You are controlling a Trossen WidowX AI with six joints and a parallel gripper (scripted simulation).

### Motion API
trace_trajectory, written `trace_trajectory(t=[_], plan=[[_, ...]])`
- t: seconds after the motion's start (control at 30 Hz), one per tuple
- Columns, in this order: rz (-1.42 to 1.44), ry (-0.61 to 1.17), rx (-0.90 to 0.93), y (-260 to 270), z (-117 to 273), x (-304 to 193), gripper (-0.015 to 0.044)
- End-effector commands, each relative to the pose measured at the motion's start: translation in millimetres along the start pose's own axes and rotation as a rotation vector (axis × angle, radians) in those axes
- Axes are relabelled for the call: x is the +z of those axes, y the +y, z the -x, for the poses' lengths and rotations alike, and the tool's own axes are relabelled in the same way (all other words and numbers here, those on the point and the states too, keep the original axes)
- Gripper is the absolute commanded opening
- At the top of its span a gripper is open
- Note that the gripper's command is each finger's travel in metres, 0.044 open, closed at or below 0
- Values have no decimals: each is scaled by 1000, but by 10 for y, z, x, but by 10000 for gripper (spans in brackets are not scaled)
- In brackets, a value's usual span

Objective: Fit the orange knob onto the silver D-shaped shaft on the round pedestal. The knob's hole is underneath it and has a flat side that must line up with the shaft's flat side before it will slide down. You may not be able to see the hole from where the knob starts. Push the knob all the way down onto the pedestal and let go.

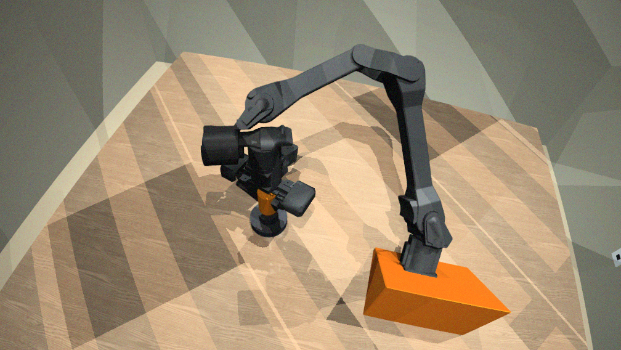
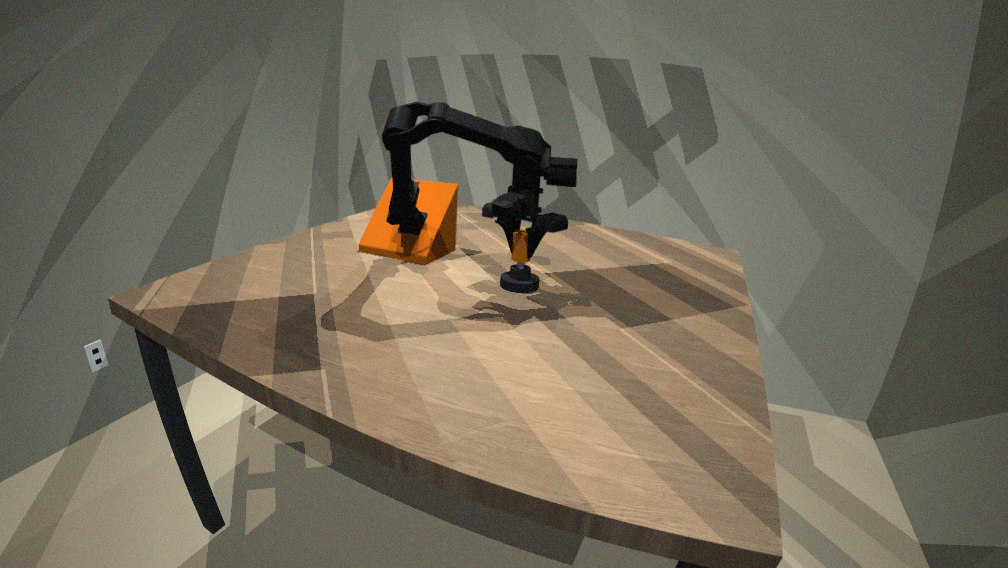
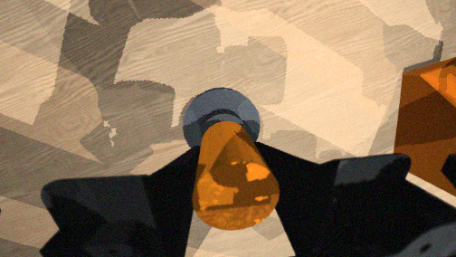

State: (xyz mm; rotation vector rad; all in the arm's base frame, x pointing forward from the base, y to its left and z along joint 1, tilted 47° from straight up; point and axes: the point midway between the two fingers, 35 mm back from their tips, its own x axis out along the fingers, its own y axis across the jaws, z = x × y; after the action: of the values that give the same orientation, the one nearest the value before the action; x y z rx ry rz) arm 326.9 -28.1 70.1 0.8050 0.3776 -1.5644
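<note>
My jaws, part open, are closed firmly on the orange knob (image 1: 266, 202) (image 2: 520, 245) (image 3: 235, 181), upright between them, and the round pedestal (image 1: 268, 225) (image 2: 519, 282) (image 3: 222, 101) lies just beneath its lower end.

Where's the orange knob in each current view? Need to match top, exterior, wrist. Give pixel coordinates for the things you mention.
Top: orange knob (image 1: 265, 203) (image 2: 520, 245) (image 3: 235, 181) left of centre, a bit below mid-height, over the round pedestal (image 1: 268, 225) (image 2: 519, 282) (image 3: 222, 101).
Exterior: just right of centre, slightly above mid-height, between the fingers.
Wrist: centre, from about mid-height down toward the bottom edge, large.
Shared landmark: the dark round pedestal, below the knob in top and exterior, beyond it in wrist.
</note>
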Motion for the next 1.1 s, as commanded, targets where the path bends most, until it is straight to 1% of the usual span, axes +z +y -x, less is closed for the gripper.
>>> trace_trajectory(t=[0.0,0.27,0.5,1.07], plan=[[0,0,1,4,-5,-1,0],[-9,0,1,19,46,-14,0],[-209,1,1,32,49,-22,0],[-209,0,1,-2,17,3,0]])
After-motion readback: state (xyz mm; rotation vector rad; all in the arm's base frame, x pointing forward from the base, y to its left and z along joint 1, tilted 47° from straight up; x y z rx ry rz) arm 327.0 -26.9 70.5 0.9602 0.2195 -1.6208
